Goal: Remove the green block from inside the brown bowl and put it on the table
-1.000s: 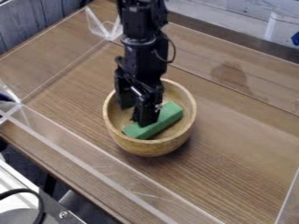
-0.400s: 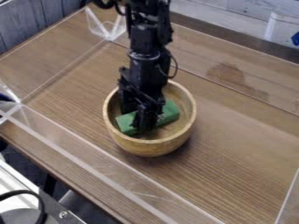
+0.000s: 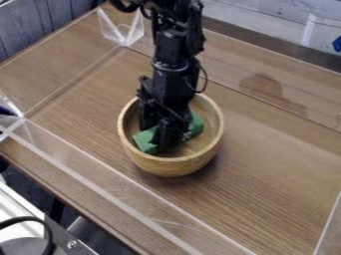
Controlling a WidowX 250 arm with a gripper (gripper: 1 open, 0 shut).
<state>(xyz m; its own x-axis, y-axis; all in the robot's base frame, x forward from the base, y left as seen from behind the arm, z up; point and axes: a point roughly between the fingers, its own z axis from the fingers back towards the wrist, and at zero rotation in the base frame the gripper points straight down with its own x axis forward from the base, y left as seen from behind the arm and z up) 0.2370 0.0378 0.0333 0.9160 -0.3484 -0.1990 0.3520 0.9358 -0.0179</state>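
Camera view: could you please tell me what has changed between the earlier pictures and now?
The end effector has come down over the green block inside the brown bowl, covering more of its middle. Whether it has gripped the block, I cannot tell. The bowl stayed in place on the table.

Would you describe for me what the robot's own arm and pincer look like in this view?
The arm is black, segmented and slender, with thin dark cables looping out at its side. The pincer is black too, with narrow fingers. No markings can be made out at this size.
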